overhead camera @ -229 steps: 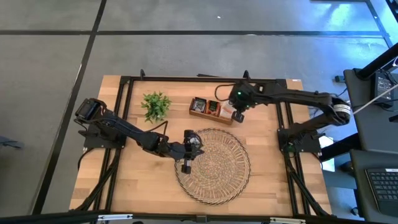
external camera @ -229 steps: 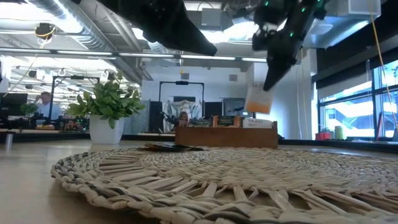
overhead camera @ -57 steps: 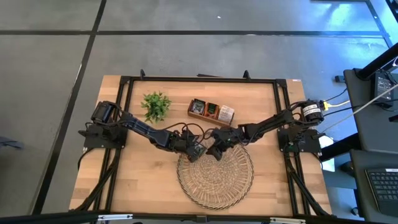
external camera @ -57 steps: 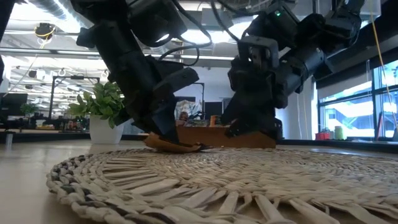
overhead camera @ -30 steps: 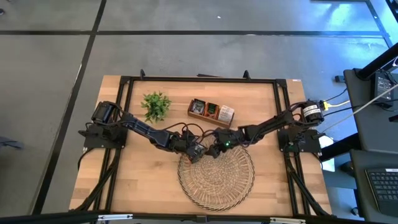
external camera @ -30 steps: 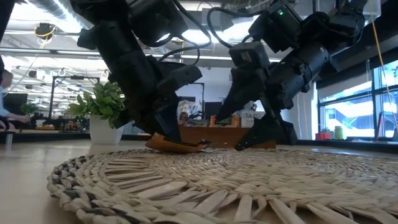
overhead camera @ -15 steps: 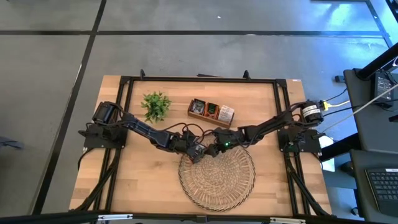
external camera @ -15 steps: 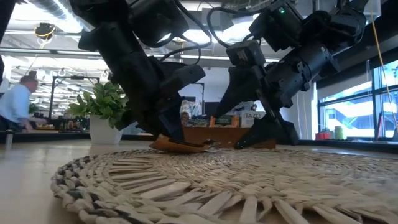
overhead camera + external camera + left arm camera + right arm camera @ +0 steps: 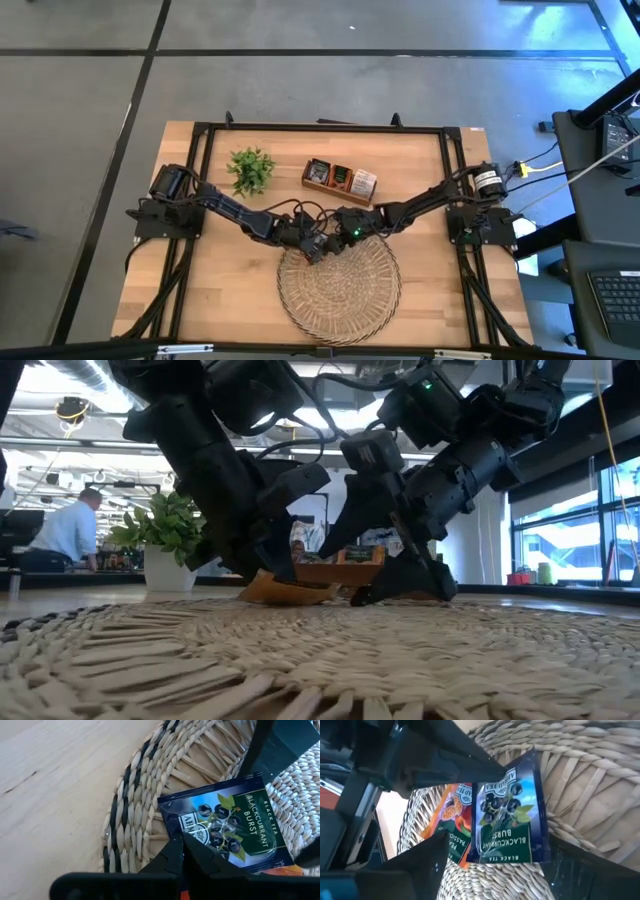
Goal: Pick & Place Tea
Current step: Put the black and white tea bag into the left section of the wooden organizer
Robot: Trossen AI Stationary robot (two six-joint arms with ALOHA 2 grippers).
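Observation:
A dark blue tea sachet [image 9: 230,827] lies on top of an orange one [image 9: 454,820] over the far rim of the round woven tray [image 9: 340,290]. My left gripper [image 9: 182,840] is shut at their edge, coming from the table's left [image 9: 318,250]. My right gripper [image 9: 338,243] faces it from the right. It is open, with one finger [image 9: 427,857] on each side of the two sachets [image 9: 292,592]; whether the fingers touch the tray, I cannot tell. My left gripper is shut on the blue sachet's edge near one corner [image 9: 172,827], with the orange sachet just beneath. The fingers slant down from the table's left. Their own tips hide whether one finger is under the sachets. Both sachets tilt up from the tray's far rim [image 9: 330,596].
A brown wooden box [image 9: 340,178] with tea packets stands at the back, just beyond the grippers. A small green plant [image 9: 250,170] stands at the back left. Bare wood lies to the left and right of the tray.
The woven tray has slid a little toward the table's left and near edges. My right gripper has gone slightly left, closer to my left gripper, and is now open. My left gripper has stayed shut at the sachets.

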